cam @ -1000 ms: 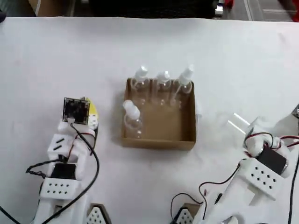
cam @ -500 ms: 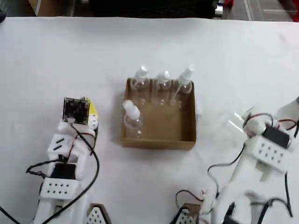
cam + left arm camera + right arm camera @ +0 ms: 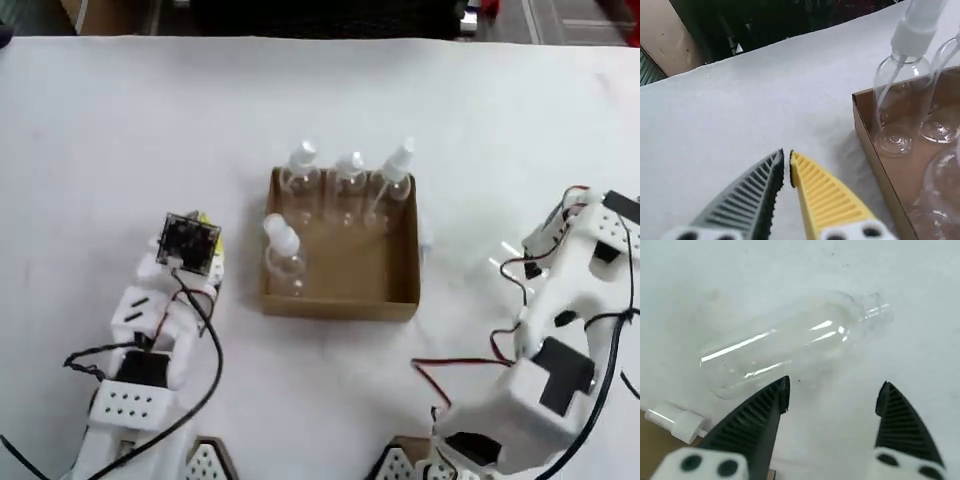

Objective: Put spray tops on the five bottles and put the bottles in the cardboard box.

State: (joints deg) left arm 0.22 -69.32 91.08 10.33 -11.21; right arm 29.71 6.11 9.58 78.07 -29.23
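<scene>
Loose bottle (image 3: 785, 347): a clear bottle with no top, lying on its side on the table to the right of the cardboard box (image 3: 340, 300), outside it and a little apart from its right wall.

Loose spray top (image 3: 682, 422): a small white spray top lying flat on the table, between the box's right wall and the base of the loose bottle.

Bottles in the box: four, each with a white spray top fitted. Three stand in a row along the box's far wall – left (image 3: 300, 180), middle (image 3: 349, 185) and right (image 3: 392, 190), the right one leaning slightly. The fourth (image 3: 283, 255) stands against the box's left wall, nearer the front.

Box: shallow, brown, open at the top, its front right part bare.

Right claw (image 3: 834, 387): released – its two black fingers are spread wide and grasp nothing. It hangs over the table to the right of the box, with the loose bottle just ahead of its tips.

Left claw (image 3: 786, 160): clenched on nothing, the grey finger and the yellow finger meeting at their tips. It sits low over the table just to the left of the box, near the box's left wall.

Table (image 3: 120, 120): covered in white cloth, reaching out on every side of the box.
</scene>
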